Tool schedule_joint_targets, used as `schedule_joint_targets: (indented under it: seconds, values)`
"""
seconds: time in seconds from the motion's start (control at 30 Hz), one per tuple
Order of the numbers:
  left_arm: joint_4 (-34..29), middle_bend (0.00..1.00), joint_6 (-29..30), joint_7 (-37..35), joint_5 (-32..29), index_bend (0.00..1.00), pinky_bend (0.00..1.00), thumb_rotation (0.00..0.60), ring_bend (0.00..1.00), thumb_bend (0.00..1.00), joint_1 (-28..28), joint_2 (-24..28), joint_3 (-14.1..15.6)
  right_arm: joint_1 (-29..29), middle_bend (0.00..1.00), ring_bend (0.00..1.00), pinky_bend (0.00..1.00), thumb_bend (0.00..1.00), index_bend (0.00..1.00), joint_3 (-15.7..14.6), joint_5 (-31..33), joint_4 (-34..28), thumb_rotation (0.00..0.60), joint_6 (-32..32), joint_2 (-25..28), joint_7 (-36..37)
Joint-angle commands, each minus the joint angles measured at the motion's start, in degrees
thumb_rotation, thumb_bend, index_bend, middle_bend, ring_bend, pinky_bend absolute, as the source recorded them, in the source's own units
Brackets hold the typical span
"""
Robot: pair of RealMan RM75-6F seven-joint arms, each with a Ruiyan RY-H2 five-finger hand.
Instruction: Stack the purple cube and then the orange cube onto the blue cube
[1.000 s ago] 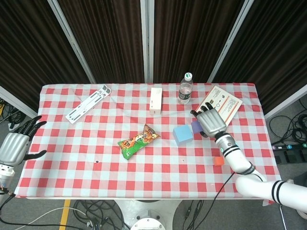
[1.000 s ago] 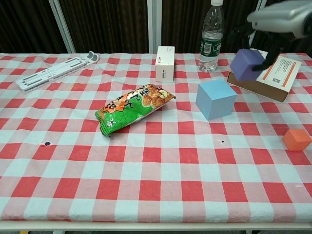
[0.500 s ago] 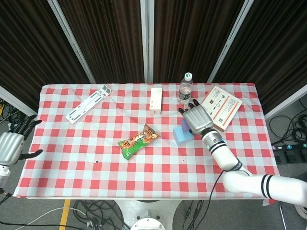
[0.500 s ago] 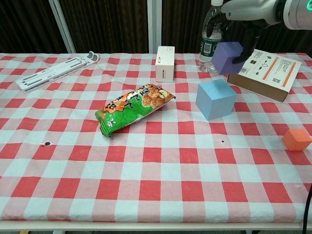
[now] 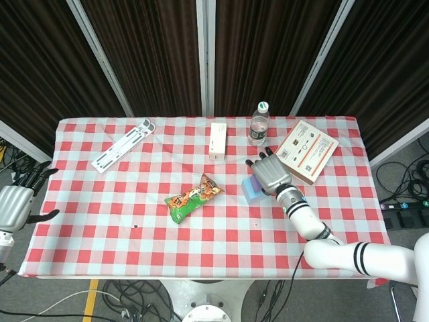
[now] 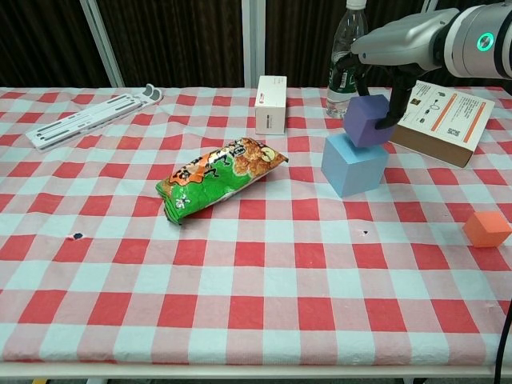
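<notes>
Two views cover the checkered bench (image 5: 134,241). From the head view, the right robot hand (image 5: 269,176) sits palm-down over the blue cube (image 5: 251,191), covering only a small part of it, and the purple cube shows in part there, beside the hand; the orange cube is hidden behind the right forearm. The left robot hand (image 5: 19,201) hangs off the bench's left edge, fingers spread and holding nothing. A snack bag (image 5: 194,198) lies near the middle, a white box (image 5: 217,141) and a water bottle (image 5: 259,125) stand toward the far side, a flat carton (image 5: 308,150) lies just right of the bottle, and a white folding stand (image 5: 123,144) lies at the far left. From the chest view, the right robot hand (image 6: 382,74) grips the purple cube (image 6: 366,121) from above, dark fingers wrapped over its right side. That cube is tilted and meets the top of the blue cube (image 6: 353,163) at its lower edge; whether its weight rests there cannot be told. The orange cube (image 6: 486,228) stands alone on the bench near the right edge, well apart from the other two. The left robot hand does not show in this view.
</notes>
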Motion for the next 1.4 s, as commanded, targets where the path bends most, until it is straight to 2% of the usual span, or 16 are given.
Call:
schedule_joint_targets:
  seconds: [0.03,0.67,0.93,1.23,1.4]
  values:
    - [-0.04,0.17,-0.19,-0.29,-0.01,0.21,0.35,0.600,0.17,0.09,0.01,0.09,0.10,0.29,0.47,0.18,0.11,0.14,0.21,-0.40,0.29,0.21,0.600,0.01,-0.26,0.11]
    - [0.50,0.17,-0.41,-1.28,-0.11,0.22,0.35,0.600,0.17,0.09,0.08,-0.01,0.13,2.09,0.46,0.18,0.11,0.14,0.21,-2.13,1.43,1.97,0.600,-0.06,-2.21,0.87]
    - [0.88,0.17,-0.81,-1.94,-0.25,0.22,0.35,0.600,0.17,0.09,0.03,-0.20,0.18,2.63,0.39,0.17,0.11,0.12,0.22,-2.55,1.64,2.61,0.600,-0.78,-2.09,1.40]
    - [0.96,0.17,-0.62,-2.20,-0.30,0.22,0.35,0.600,0.17,0.09,-0.03,-0.14,-0.04,2.78,0.31,0.13,0.11,0.10,0.15,-2.60,0.67,2.51,0.600,-0.89,-1.86,2.85]
    - [0.78,0.17,-0.54,-2.40,-0.31,0.22,0.35,0.600,0.17,0.09,-0.05,-0.01,-0.13,2.59,0.28,0.10,0.11,0.08,0.12,-1.52,-0.74,0.43,0.600,0.33,0.60,4.19]
